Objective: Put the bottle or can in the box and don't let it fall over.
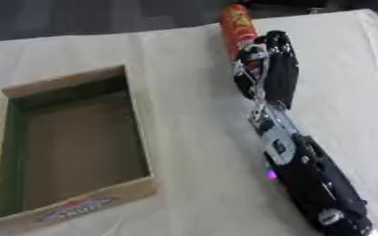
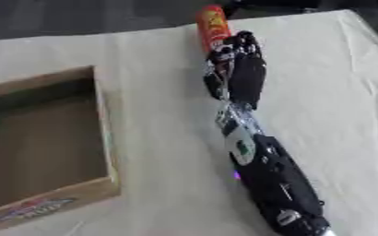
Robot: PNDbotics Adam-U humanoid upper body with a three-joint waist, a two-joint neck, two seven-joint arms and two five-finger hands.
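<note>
Beyond the box [image 1: 71, 147], toward the desk's [image 1: 184, 69] far edge, the left eye view shows the right hand [image 1: 269, 69] against a tall red can [image 1: 237, 27], whose lower part it hides; whether its fingers curl round the can I cannot tell. Through the right eye, the box's left side is cut off, and the can stands well apart from it.

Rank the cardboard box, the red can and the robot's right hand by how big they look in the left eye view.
1. cardboard box, by far the largest.
2 and 3. right hand and red can: the hand looks bigger. The hand hides the can's lower part and the can sits farther away.
</note>
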